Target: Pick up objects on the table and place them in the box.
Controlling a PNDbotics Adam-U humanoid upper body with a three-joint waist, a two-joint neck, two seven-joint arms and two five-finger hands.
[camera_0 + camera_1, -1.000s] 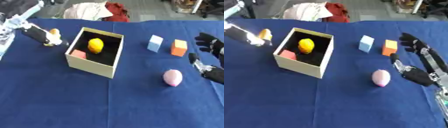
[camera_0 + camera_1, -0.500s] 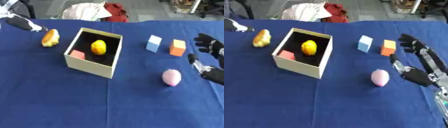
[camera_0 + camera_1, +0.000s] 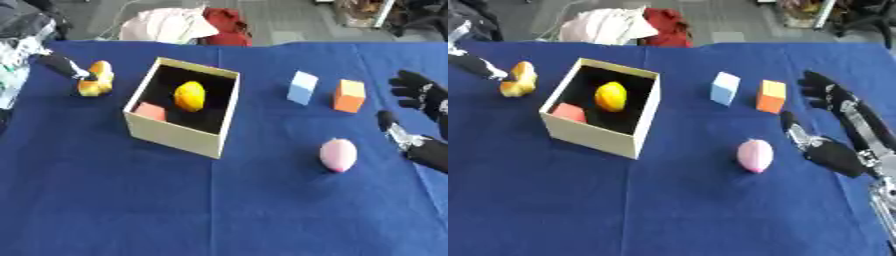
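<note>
Left eye view – left hand (image 3: 68,67) fingers straight, above yellow-orange object (image 3: 94,80) beside box (image 3: 171,136), right hand (image 3: 833,125) released – idle

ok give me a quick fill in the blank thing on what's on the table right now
1. Inside the box, beside the red block, lies a ____ fruit.
2. The orange block stands just right of a light ____ block.
3. The pink egg-shaped object lies on the cloth nearest the robot's ____ hand.
4. The left hand is above an orange-yellow object that lies ____ the box.

Missing words: yellow; blue; right; outside
</note>
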